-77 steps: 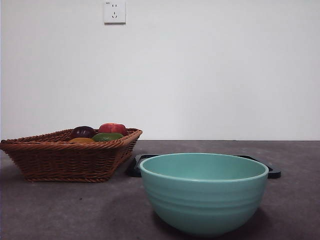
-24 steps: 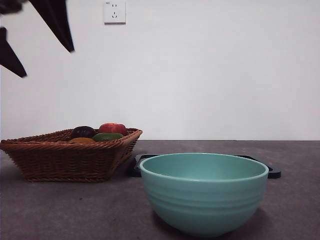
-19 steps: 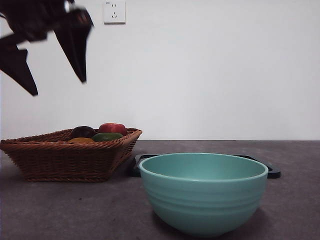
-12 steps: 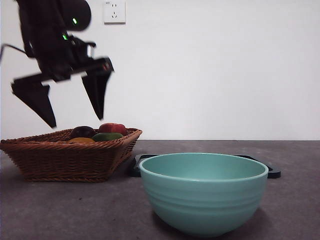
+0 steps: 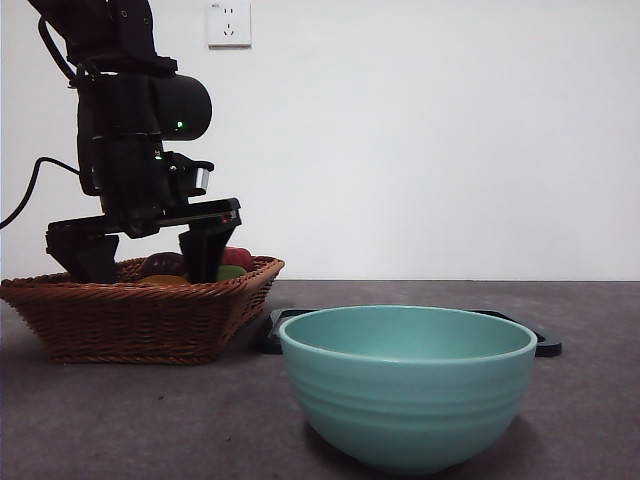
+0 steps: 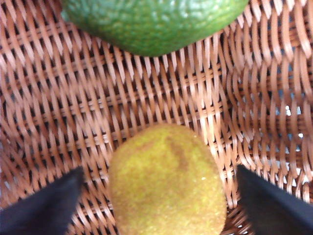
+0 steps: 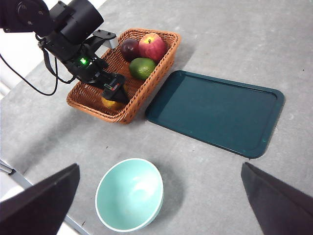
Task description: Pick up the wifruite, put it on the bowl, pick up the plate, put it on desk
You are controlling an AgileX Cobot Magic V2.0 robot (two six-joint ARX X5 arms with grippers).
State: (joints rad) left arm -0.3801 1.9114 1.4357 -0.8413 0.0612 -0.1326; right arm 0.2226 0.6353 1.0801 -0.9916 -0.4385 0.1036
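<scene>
Far left of the front view, the left gripper (image 5: 143, 262) is down inside the wicker basket (image 5: 140, 318), its jaws spread wide and both tips sunk below the rim. The left wrist view tells the story: the wifruite (image 6: 166, 182), dull orange-brown and oval, lies on the woven floor squarely between the two black jaws, a gap showing on each side, so nothing is touching it yet. Just beyond it lies the green fruit (image 6: 154, 22), close enough to matter, and the right wrist view shows the dark purple fruit (image 7: 129, 48) and the red apple (image 7: 152, 45) at the basket's far end, well apart. So this looks like the first step, the pick, with the grasp not yet made. The next move calls for the jaws to close evenly on the wifruite's sides without nudging the green neighbour, then a straight lift clear of the rim. Moving right, the dark teal tray (image 7: 215, 111) lies flat beside the basket, and the teal bowl (image 5: 407, 385) stands near on the table (image 5: 590, 420), empty as far as can be seen. The right gripper (image 7: 156, 205) waits high above, jaws spread, holding nothing.
</scene>
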